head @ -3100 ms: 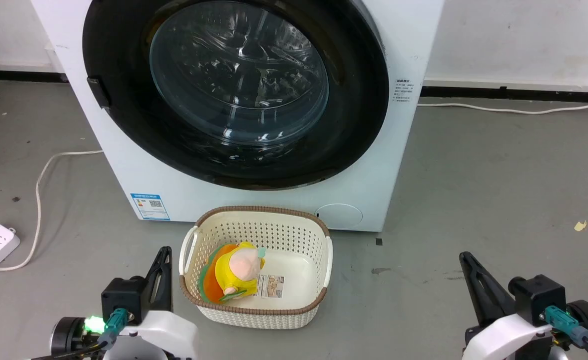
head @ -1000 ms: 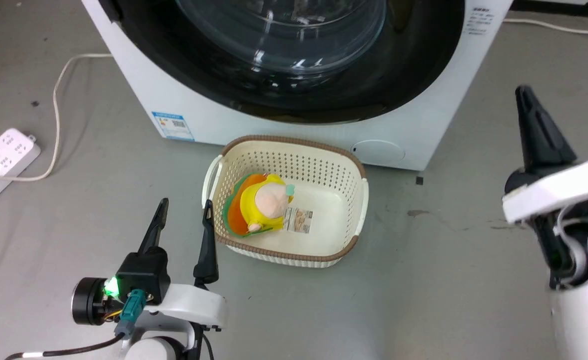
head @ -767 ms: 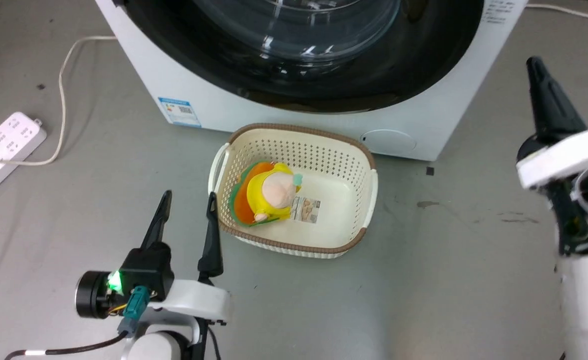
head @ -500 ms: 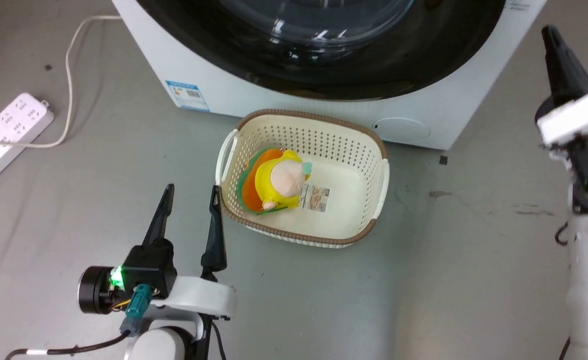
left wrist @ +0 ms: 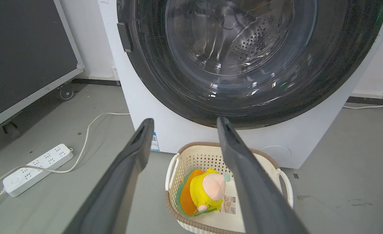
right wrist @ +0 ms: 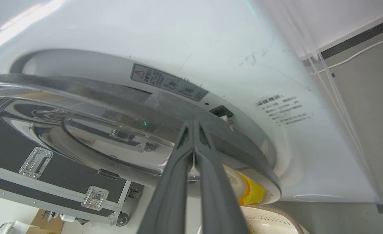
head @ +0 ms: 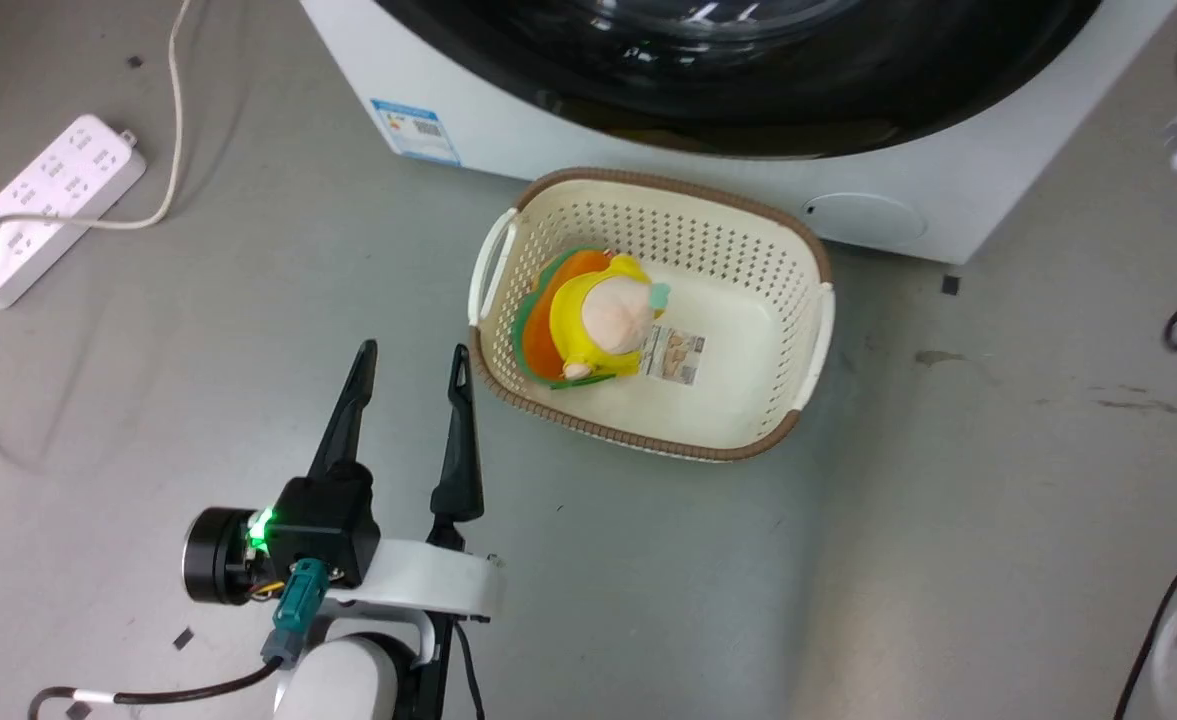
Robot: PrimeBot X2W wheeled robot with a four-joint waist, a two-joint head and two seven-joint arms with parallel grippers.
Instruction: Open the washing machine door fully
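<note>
While the washing machine door [left wrist: 243, 55] sits closed or barely ajar (cannot tell which) on the washing machine [left wrist: 139, 97], at 12 o'clock in the head view, the right gripper [right wrist: 194, 123] is at the door's rim edge. Its fingers are pressed together and hold nothing. A black latch block [right wrist: 222, 111] sits at 2 o'clock from the tips. Contact with the rim is unclear.

Step in hand, as I judge it: hook the rim on the latch side.
- Slide the closed tips behind the glossy edge, not across it, since it looks slippery.
- Pull outward in an arc about the far side.

Left gripper [head: 414, 348] is at 7 o'clock, jaws spread and empty, just beside the basket [head: 818, 300].

Against half a second ago:
- The head camera has swung.
- The right gripper's dark finger has left 2 o'clock of that view.
- The left jaws are spread as before.
</note>
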